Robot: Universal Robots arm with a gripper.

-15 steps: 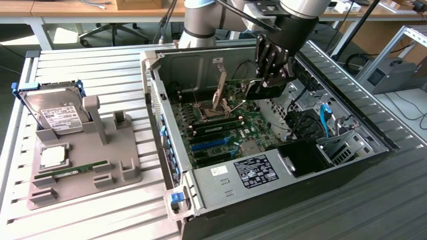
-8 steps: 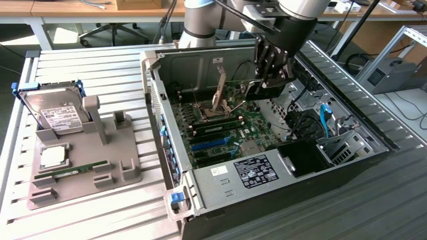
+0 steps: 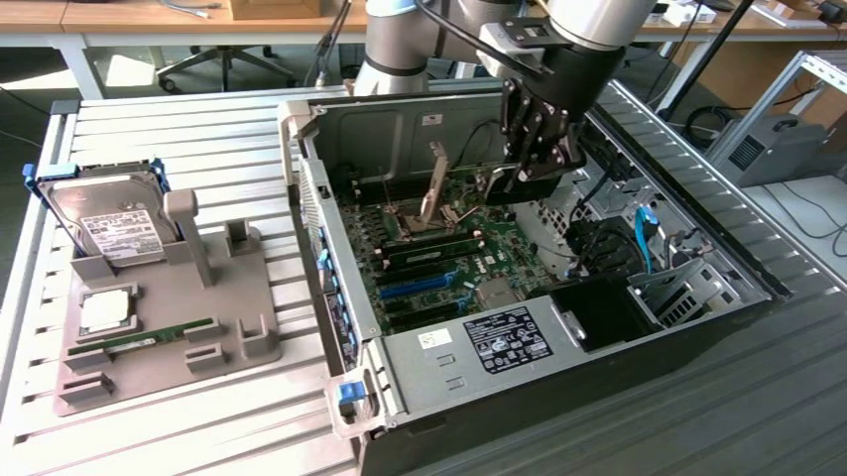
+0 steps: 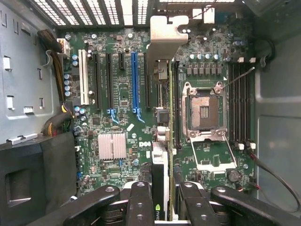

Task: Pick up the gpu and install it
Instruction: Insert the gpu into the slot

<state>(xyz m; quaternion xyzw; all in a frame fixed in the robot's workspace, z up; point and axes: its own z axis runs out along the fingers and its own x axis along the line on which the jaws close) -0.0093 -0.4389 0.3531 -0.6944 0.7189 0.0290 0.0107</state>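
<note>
Above green motherboard (image 4: pixel 117 94), black fingers (image 4: pixel 141 202) pinch thin gpu (image 4: pixel 160 174).

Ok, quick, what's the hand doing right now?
Hand: closed, holding the gpu over the motherboard.

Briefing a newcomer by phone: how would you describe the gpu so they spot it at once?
Look inside the open computer case, over the green motherboard. There the hand grips the gpu, a thin dark card held on edge. Its silver metal bracket at one end sets it apart from the empty expansion slots.
</note>
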